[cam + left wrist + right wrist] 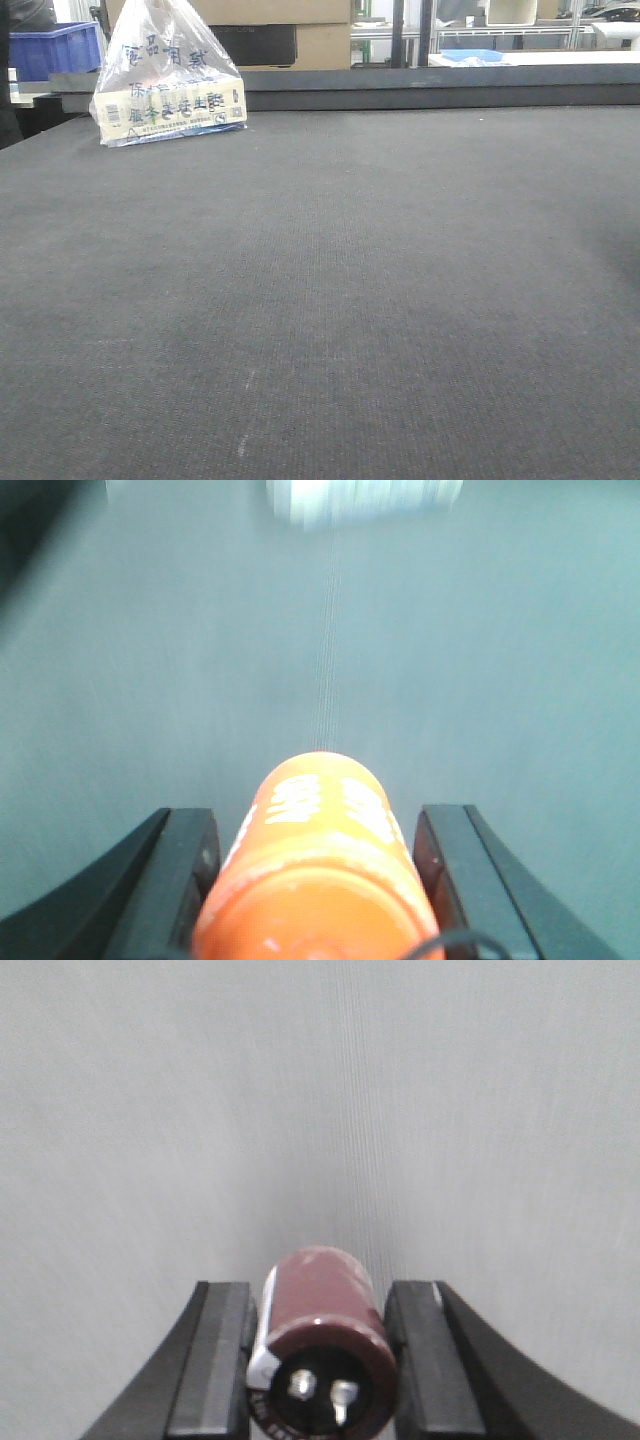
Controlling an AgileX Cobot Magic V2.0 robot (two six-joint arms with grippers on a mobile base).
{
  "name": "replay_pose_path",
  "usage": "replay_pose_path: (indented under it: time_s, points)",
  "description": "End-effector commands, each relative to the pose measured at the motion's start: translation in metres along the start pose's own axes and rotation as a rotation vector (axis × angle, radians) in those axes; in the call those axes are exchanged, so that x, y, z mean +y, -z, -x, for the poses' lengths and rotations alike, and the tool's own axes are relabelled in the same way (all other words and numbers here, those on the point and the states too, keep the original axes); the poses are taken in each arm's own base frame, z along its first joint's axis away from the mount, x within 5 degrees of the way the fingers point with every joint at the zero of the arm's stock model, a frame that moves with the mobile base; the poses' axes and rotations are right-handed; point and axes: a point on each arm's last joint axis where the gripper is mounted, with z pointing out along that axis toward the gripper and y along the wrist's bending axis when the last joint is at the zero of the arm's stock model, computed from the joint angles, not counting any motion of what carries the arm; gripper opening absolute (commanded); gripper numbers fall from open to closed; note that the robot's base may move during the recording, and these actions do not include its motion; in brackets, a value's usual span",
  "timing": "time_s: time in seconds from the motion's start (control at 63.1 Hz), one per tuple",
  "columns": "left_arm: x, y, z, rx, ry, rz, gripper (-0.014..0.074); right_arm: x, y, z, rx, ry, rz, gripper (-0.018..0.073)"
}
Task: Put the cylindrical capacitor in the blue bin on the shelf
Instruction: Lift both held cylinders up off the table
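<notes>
left end effector (315, 822): clamped on orange cylinder (318, 865) | right end effector (318, 1298): clamped on maroon capacitor (322, 1332), terminals toward camera | grey surface (150, 1110) beneath

An industrial work area, a factory or warehouse, is indicated by a broad worktop (320, 300) covered in dark grey matting, a blue plastic crate (55, 48), stacked cardboard boxes (300, 12) and metal racking (410, 30) behind it.

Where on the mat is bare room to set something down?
The mat is bare from the near edge to the back ledge, in front and right of the bag. Only the far-left corner, at the bag, is crowded.
</notes>
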Motion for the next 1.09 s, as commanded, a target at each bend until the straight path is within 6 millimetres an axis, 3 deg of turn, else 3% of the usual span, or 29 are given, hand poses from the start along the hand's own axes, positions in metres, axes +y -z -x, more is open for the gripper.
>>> replay_pose_path:
  time_s: [0.0, 0.19, 0.396, 0.698, 1.078]
  points:
    - [-0.001, 0.025, 0.003, -0.16, 0.009, -0.023, -0.0111, -0.001, 0.019, 0.0, -0.123, 0.028, 0.005, -0.0167]
    - [-0.002, 0.076, 0.009, -0.391, 0.0, -0.05, -0.0111, -0.001, 0.063, 0.001, -0.298, 0.039, 0.016, -0.0167]
    - [-0.003, 0.112, 0.009, -0.558, -0.001, -0.07, -0.0111, -0.001, 0.106, 0.0, -0.48, 0.038, 0.034, -0.0167]
    - [-0.003, 0.123, 0.007, -0.604, -0.002, -0.076, -0.0111, -0.002, 0.134, -0.004, -0.602, 0.036, 0.045, -0.0167]
    - [-0.003, 0.123, 0.007, -0.604, -0.002, -0.076, -0.0111, -0.002, 0.135, -0.004, -0.607, 0.036, 0.046, -0.0167]
